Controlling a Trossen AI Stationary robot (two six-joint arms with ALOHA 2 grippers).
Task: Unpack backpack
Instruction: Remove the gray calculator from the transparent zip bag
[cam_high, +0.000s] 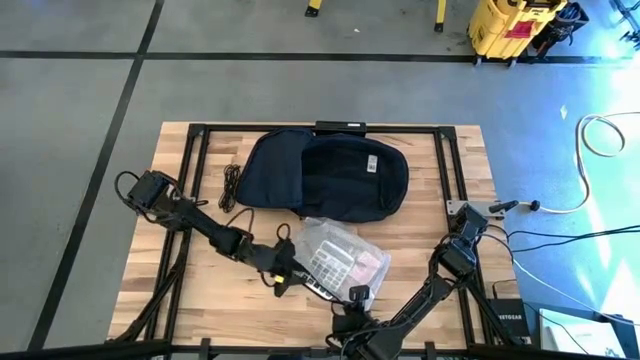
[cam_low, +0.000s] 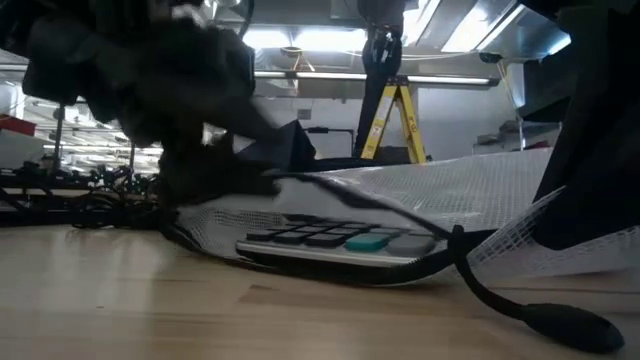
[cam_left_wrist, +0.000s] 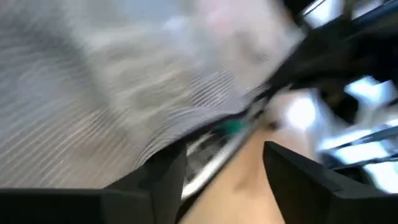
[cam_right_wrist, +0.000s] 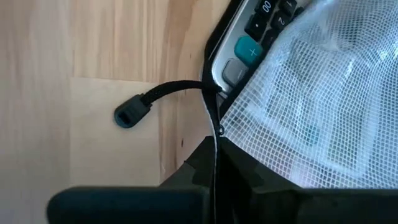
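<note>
The backpack (cam_high: 325, 175) lies at the desk's (cam_high: 180, 290) far middle, long axis left-to-right, beyond both arms; the nearer left end effector (cam_high: 284, 271), fingers apart, meets the mesh pouch (cam_high: 340, 252), whose edge the right end effector (cam_high: 352, 300) clamps.

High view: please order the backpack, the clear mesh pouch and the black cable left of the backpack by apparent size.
1. backpack, clearly largest.
2. clear mesh pouch, with a calculator inside.
3. black cable, a thin bundle, smallest.
</note>
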